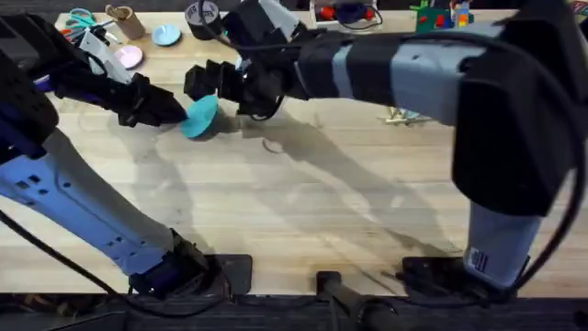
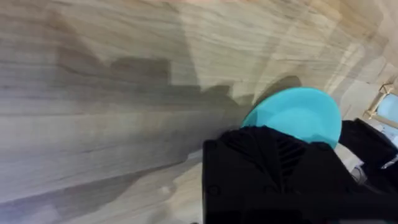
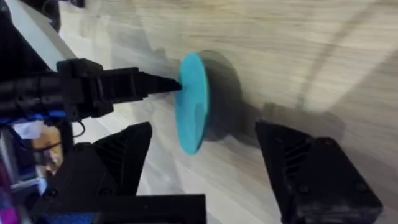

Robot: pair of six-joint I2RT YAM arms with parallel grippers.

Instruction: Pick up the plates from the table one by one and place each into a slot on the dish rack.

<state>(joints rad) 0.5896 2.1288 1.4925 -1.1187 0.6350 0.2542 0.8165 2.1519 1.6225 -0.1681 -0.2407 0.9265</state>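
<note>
Plate position: the turquoise plate [image 1: 199,116] stands on edge, tilted, above the far-left part of the light wood table [image 1: 303,211]. The left gripper [image 1: 180,112] has closed its black fingers on the rim of the plate; the right wrist view shows the finger tips [image 3: 163,85] meeting the upper edge of the disc. The right gripper [image 1: 220,83], reaching across from the lower-right base, sits just beside the plate with its fingers spread wide, one either side of the plate and not touching it. Whether the lower rim of the plate rests on the wood is hard to confirm. Small cups and scissors [image 1: 81,18] lie along the far edge
</note>
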